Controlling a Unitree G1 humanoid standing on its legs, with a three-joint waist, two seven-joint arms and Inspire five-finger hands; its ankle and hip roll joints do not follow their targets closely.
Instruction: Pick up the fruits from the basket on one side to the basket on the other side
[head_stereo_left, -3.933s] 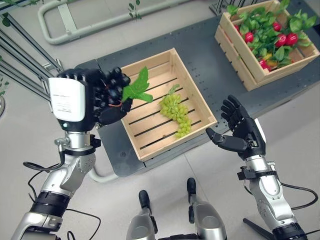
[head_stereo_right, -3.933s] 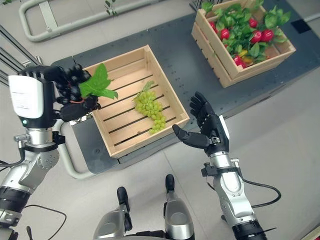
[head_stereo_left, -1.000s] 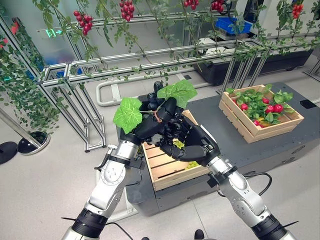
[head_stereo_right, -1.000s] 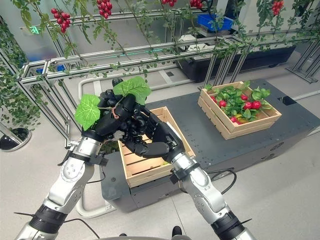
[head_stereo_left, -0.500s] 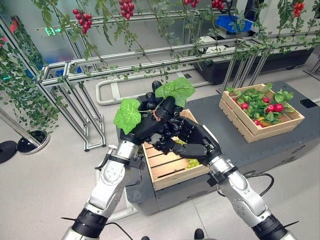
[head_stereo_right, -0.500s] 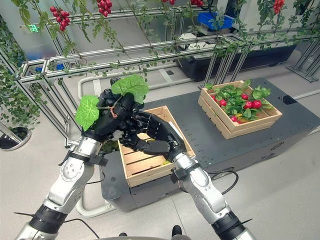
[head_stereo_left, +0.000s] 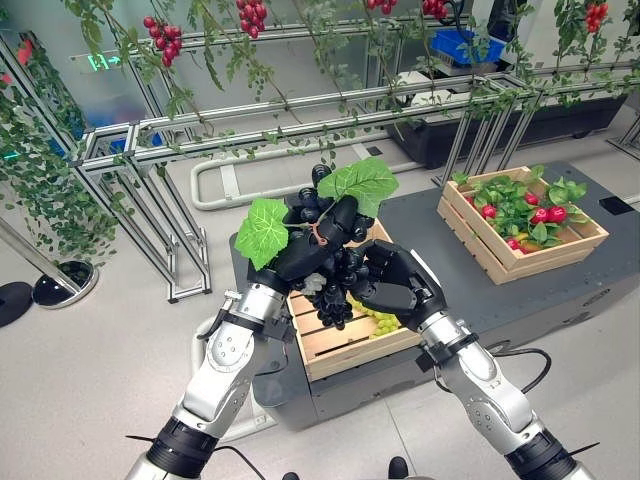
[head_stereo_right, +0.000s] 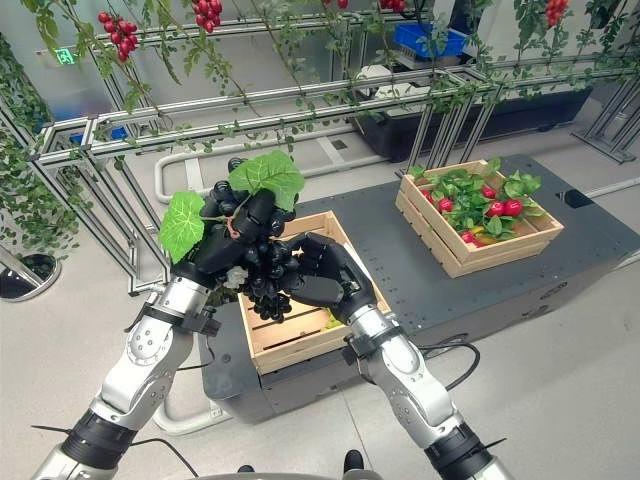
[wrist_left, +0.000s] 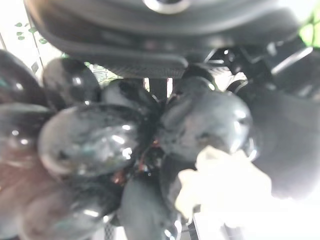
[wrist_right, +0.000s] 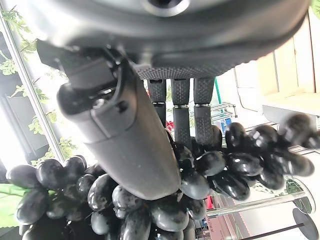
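Note:
A bunch of black grapes (head_stereo_left: 333, 298) with two green leaves (head_stereo_left: 263, 230) hangs above the near wooden crate (head_stereo_left: 345, 352). My left hand (head_stereo_left: 305, 255) is shut on the top of the bunch, near its stem. My right hand (head_stereo_left: 400, 285) comes in from the right, its fingers and thumb curled round the lower grapes. The left wrist view has the black grapes (wrist_left: 100, 140) pressed against the palm. In the right wrist view the grapes (wrist_right: 200, 185) lie between thumb (wrist_right: 135, 142) and fingers. A bunch of green grapes (head_stereo_left: 382, 322) lies in the near crate.
A second wooden crate (head_stereo_left: 500, 262) with leaves and red fruits stands to the right on the dark platform (head_stereo_left: 440, 215). Metal railings (head_stereo_left: 200, 130) run behind it. Vines with red fruit clusters (head_stereo_left: 160, 35) hang overhead.
Since 3.9 s ago the view has lifted and both hands have met above the near crate. In the last second the right hand's fingers closed on the bunch, whose lower grapes now hang down.

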